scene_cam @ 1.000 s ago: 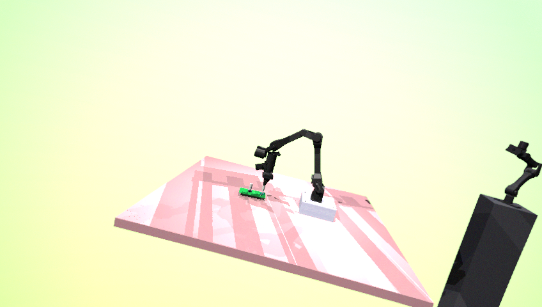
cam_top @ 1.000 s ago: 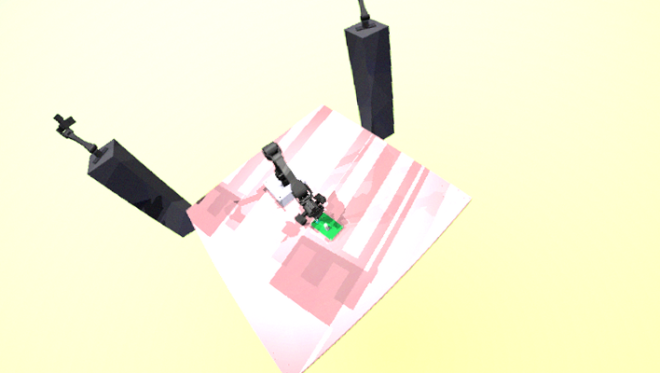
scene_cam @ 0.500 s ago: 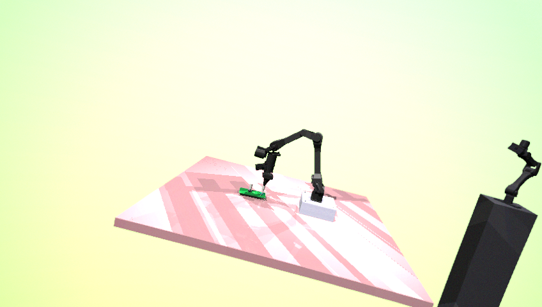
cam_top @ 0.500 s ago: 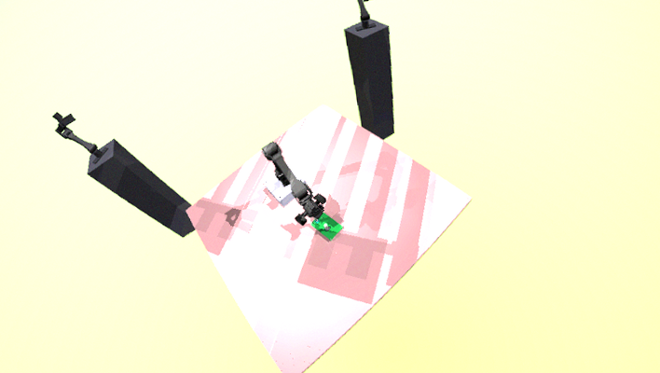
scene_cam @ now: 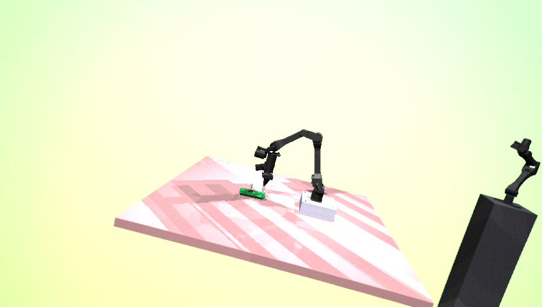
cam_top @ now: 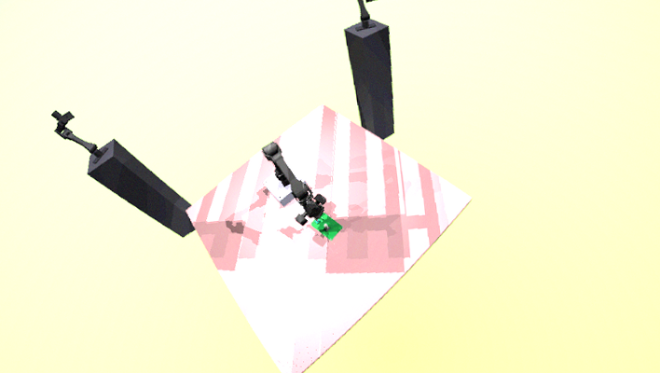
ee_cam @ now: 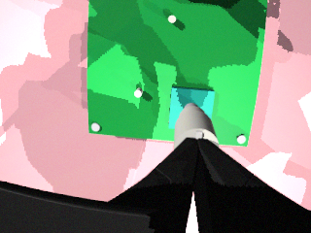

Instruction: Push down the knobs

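Note:
The green circuit board (cam_top: 334,232) (scene_cam: 245,191) (ee_cam: 117,116) stands low on the table. A pale grey knob (scene_cam: 263,189) (ee_cam: 193,122) stands upright over the cyan potentiometer (ee_cam: 178,97) near the board's edge on the arm's side. Whether a gap remains beneath this knob is hidden. My gripper (scene_cam: 264,185) (ee_cam: 194,149) is shut and empty, its joined fingertips at the knob's top; they appear to touch it. The other knob (cam_top: 325,226) (scene_cam: 250,185) stands farther out on the board, with no finger at it. It is not in the wrist view, and its seating is too small to judge.
Two thin white-topped pins (ee_cam: 172,19) (ee_cam: 138,92) stand on the board near the cyan potentiometer. White corner screws (ee_cam: 95,127) (ee_cam: 241,139) mark its near edge. My arm's white base block (scene_cam: 317,211) is on the table. Dark pillars (cam_top: 372,78) (cam_top: 139,189) carrying other arms stand beyond the table.

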